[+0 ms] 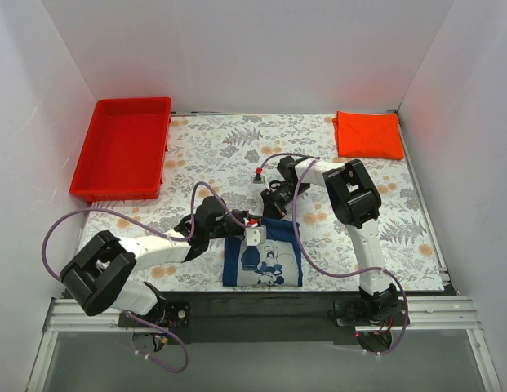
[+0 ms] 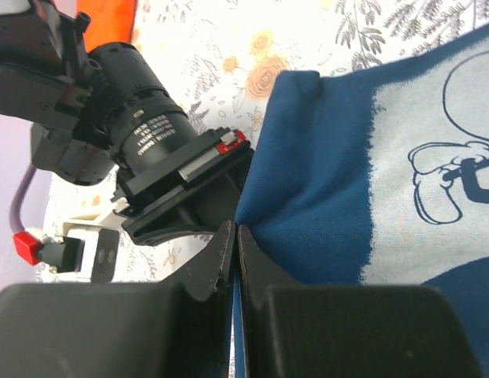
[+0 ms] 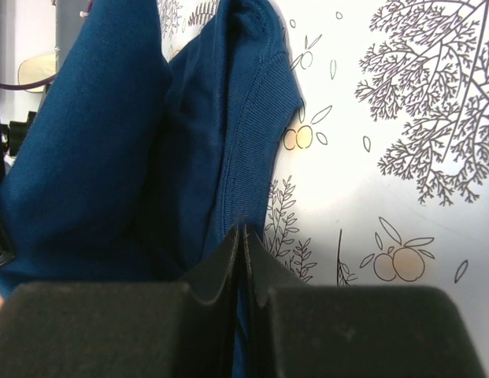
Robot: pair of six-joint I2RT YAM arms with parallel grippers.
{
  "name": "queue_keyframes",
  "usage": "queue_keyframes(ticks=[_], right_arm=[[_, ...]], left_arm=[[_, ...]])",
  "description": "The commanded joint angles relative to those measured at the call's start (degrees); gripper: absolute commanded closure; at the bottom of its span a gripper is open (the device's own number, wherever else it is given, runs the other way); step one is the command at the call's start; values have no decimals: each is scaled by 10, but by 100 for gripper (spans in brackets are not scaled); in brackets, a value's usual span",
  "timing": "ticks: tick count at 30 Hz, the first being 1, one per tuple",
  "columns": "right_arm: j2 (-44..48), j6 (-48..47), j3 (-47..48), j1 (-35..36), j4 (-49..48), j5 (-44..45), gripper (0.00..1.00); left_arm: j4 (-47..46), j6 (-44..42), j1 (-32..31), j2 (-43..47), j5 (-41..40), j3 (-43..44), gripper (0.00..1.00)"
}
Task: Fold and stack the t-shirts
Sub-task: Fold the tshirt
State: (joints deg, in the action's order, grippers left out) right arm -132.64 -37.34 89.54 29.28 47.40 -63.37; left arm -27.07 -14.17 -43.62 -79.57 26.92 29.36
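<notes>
The navy t-shirt (image 1: pixel 265 261) with a white cartoon print lies partly folded near the table's front middle. My left gripper (image 1: pixel 246 231) is shut on the middle of its far edge; in the left wrist view the blue cloth (image 2: pixel 323 197) runs between the closed gripper (image 2: pixel 235 236). My right gripper (image 1: pixel 277 208) is shut on the far edge beside the left gripper; the right wrist view shows the ribbed hem (image 3: pixel 244 157) pinched in the gripper (image 3: pixel 244 232). The orange-red t-shirt (image 1: pixel 367 135) lies folded square at the far right corner.
A rigid red plastic tray (image 1: pixel 122 147) stands at the far left. The floral tablecloth (image 1: pixel 220 151) covers the table. White walls close in three sides. The right arm's camera and cable show in the left wrist view (image 2: pixel 142 126).
</notes>
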Motion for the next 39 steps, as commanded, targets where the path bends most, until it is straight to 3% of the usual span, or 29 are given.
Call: queue_keyframes(ticks=[1, 32, 33, 34, 37, 39], right_arm=[[-30, -30, 5, 3, 8, 62, 91], [-22, -35, 20, -1, 30, 65, 89], [-18, -34, 27, -2, 35, 66, 88], [-14, -31, 34, -3, 43, 72, 85], [8, -22, 60, -5, 52, 100, 79], [27, -16, 82, -5, 56, 119, 75]], left_arm=[[-46, -3, 5, 0, -9, 16, 100], [-132, -17, 30, -72, -17, 17, 100], [-117, -12, 30, -64, -11, 25, 97], [-79, -5, 30, -47, -5, 32, 85], [2, 44, 31, -10, -7, 63, 71], [68, 81, 31, 12, -16, 76, 69]])
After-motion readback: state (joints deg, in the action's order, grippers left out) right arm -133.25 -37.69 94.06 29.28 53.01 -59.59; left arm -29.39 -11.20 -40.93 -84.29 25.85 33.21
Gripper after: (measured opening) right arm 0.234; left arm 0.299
